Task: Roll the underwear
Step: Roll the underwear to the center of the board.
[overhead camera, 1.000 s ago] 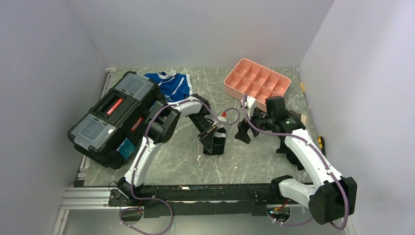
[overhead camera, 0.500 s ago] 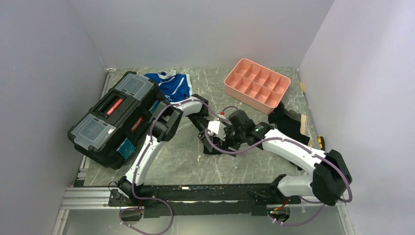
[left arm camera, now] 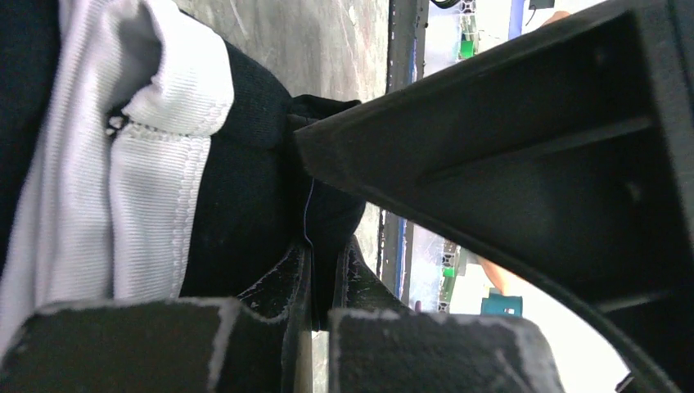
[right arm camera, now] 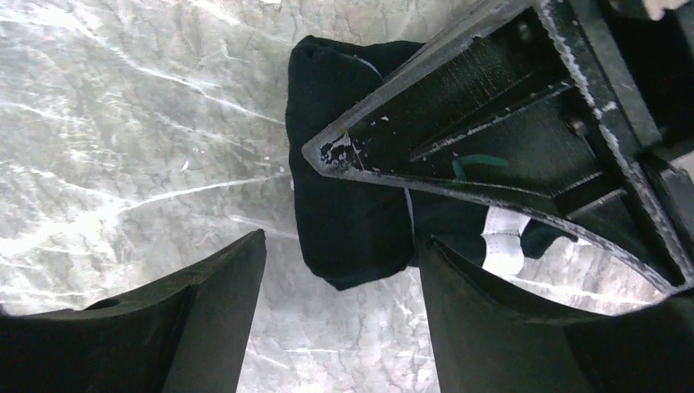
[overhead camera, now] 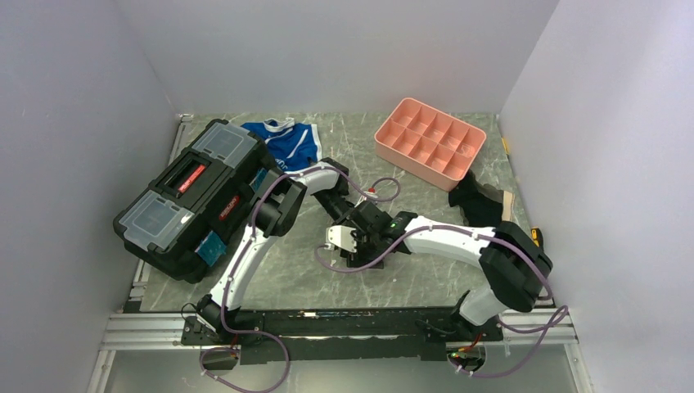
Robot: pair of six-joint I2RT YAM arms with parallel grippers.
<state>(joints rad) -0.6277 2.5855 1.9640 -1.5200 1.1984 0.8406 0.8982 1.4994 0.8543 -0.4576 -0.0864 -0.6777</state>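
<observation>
Roughly in the middle of the table (overhead camera: 286, 270), a little toward its near edge, the underwear (right arm camera: 344, 196) lies as a compact black bundle with both arms meeting over it. The left gripper (left arm camera: 321, 270) is clamped on a fold of the black fabric, its two fingertips pressed almost together with the cloth pinched between them. Just beside that pinch, the left wrist view shows a broad white ribbed stripe of the garment curling over the dark cloth. The right gripper (right arm camera: 342, 246) stands with its jaws apart, one finger on each side of the bundle's rounded end. The finger on the left of the right wrist view is clear of the fabric. Whether the other one touches it I cannot tell. A finger of the left gripper crosses above the bundle in that view, and a small white tab of fabric shows beneath it. A pink tray (overhead camera: 430, 139) with many compartments sits toward the far right corner, and a dark garment (overhead camera: 479, 201) lies just in front of it near the right edge. A black toolbox (overhead camera: 192, 196) lies along the left edge, with a blue-and-white shirt (overhead camera: 286, 141) just behind it at the far edge.
</observation>
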